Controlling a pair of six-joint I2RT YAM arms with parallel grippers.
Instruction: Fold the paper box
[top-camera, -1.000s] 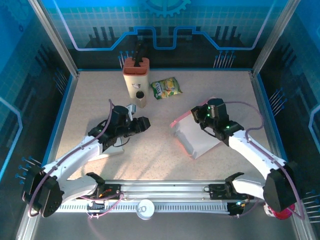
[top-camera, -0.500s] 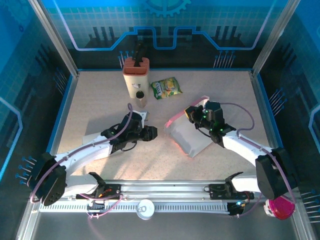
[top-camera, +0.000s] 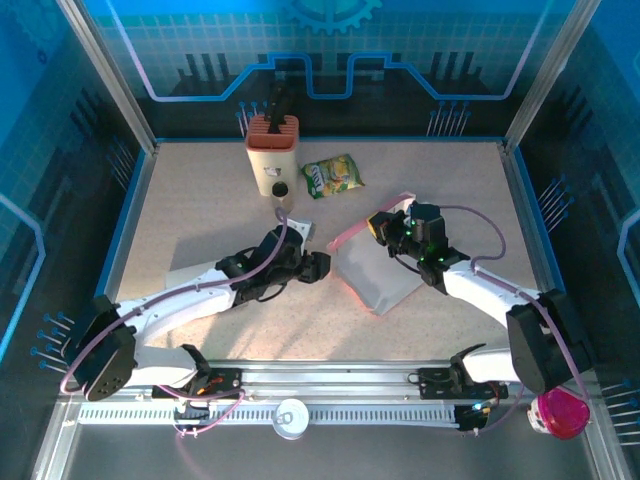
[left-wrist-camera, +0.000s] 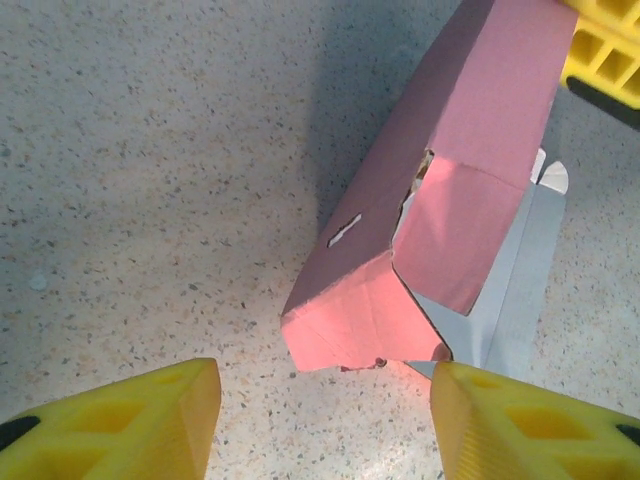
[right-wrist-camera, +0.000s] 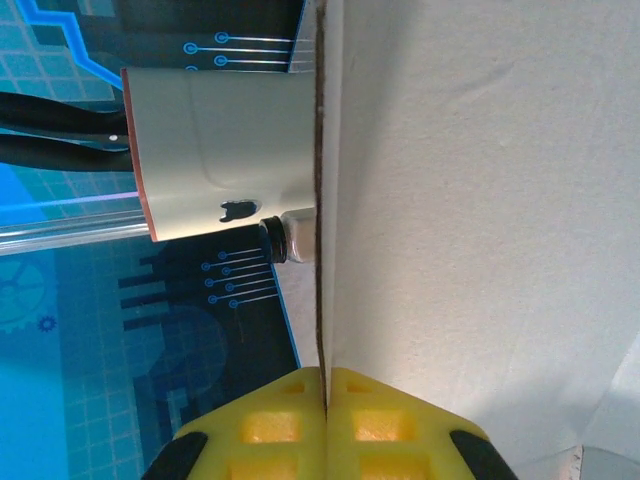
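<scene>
Speckled table (top-camera: 200, 200) — right gripper (right-wrist-camera: 326, 385) pinches the paper box (left-wrist-camera: 450, 200), left gripper (left-wrist-camera: 320, 405) gapes near it.

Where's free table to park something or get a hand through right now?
Free: the far right corner of the table, between snack bag and right wall; the far left, beside the knife block; the near strip in front of the paper box. Crowded: mid-table, where left gripper and right gripper meet at the box, and around the jar.
</scene>
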